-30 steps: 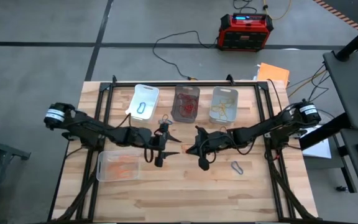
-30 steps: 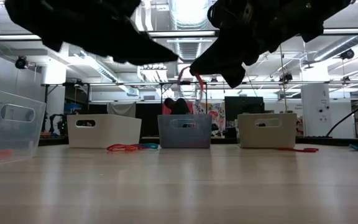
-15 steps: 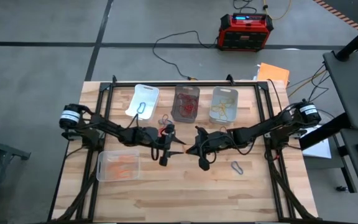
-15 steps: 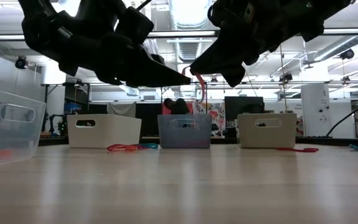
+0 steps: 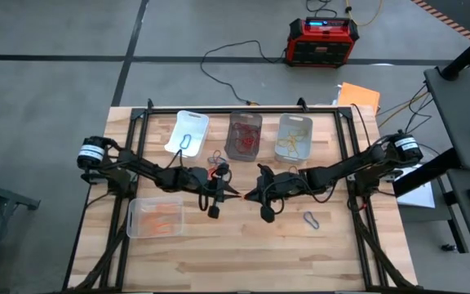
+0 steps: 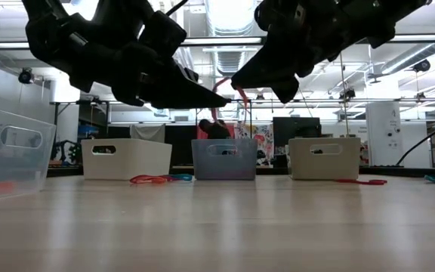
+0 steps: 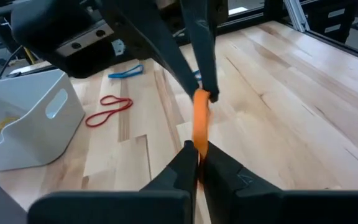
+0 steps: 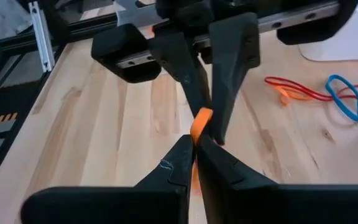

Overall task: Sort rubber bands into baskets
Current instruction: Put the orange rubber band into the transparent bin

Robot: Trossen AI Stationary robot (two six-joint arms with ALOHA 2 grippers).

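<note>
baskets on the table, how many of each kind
white baskets: 2
smoky dark basket: 1
clear basket: 1
total: 4

mostly bare tabletop (image 5: 243, 253) near side, baskets (image 5: 246, 135) lining far edge

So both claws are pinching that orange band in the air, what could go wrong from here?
1. The left claw and right claw both grip one orange rubber band; pulling apart could stretch it until it snaps free.
2. If either lets go badly, it could drop on the table, missing the basket with orange bands.
</note>
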